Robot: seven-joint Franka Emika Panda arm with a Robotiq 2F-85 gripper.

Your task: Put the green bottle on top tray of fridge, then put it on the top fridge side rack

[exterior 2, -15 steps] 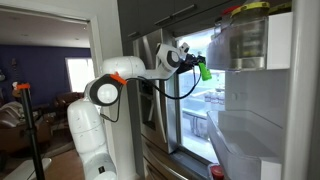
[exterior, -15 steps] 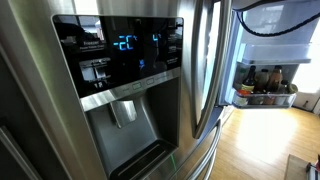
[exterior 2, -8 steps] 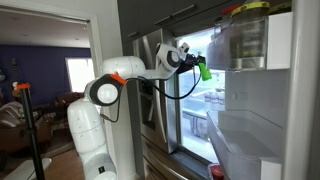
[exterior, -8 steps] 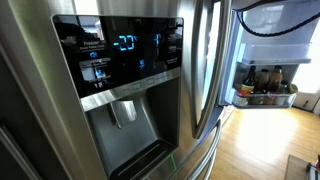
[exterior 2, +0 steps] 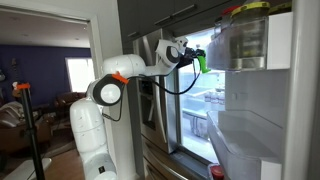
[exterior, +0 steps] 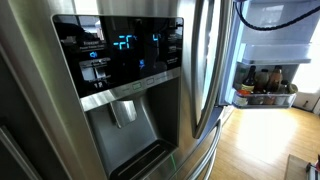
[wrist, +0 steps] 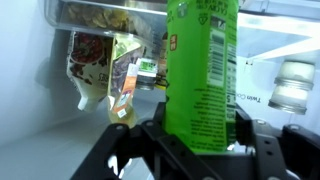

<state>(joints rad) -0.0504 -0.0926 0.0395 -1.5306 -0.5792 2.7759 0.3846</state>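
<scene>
The green bottle [wrist: 203, 70] stands upright in the middle of the wrist view, with my gripper [wrist: 200, 128] shut on its lower body, one black finger on each side. In an exterior view the gripper [exterior 2: 192, 55] holds the green bottle [exterior 2: 200, 64] at the opening of the lit fridge [exterior 2: 205, 95], up near its top. The steel fridge door [exterior: 110, 90] with the blue-lit dispenser panel fills an exterior view; the bottle does not show there.
Inside the fridge lie food pouches [wrist: 105, 70] at the left and a white jar [wrist: 295, 85] at the right. The open door's side racks [exterior 2: 255, 70] hold a large jar [exterior 2: 245, 35]. Dark bottles [exterior: 262, 82] stand in the open door's rack.
The gripper with the green bottle has shifted slightly up. A dark cable still shows at the top right of the dispenser-side view.
</scene>
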